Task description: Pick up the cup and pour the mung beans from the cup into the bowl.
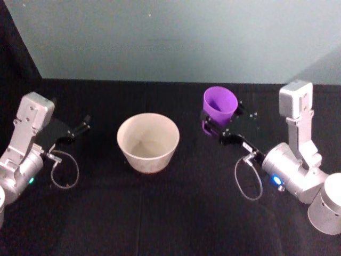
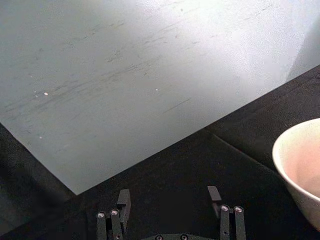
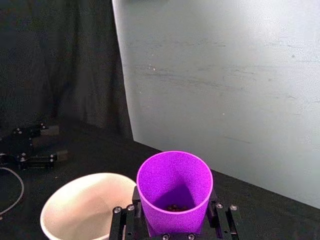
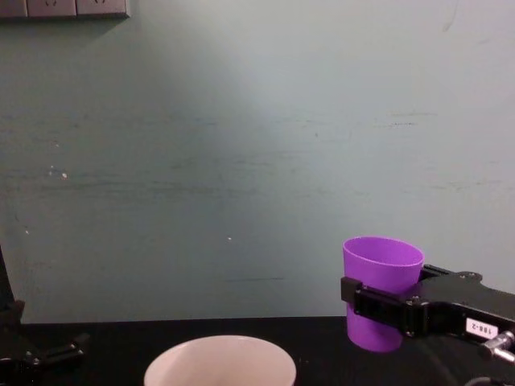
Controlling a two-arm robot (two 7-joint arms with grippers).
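Head view is showing the cup [image 1: 220, 106] standing upright, mouth up, over the right half of the counter [image 1: 160, 213] toward its back edge, with the right hand [image 1: 216, 125] clamping its lower wall from both sides. A few mung beans [image 3: 174, 206] are lying at its bottom. The bowl [image 1: 148, 157], looking empty, is sitting near the counter's middle, to the cup's left, so the pour is probably calling for a leftward carry and tip. The left hand [image 1: 80, 127], jaws apart, is idling near the left edge.

We see a table [image 1: 160, 218] under black cloth, running back to meet a pale grey-green wall [image 4: 241, 161]. The wall carries faint scuffs. White sockets [image 4: 64, 8] sit high on the wall, and a dark curtain [image 3: 60, 65] hangs beside it.
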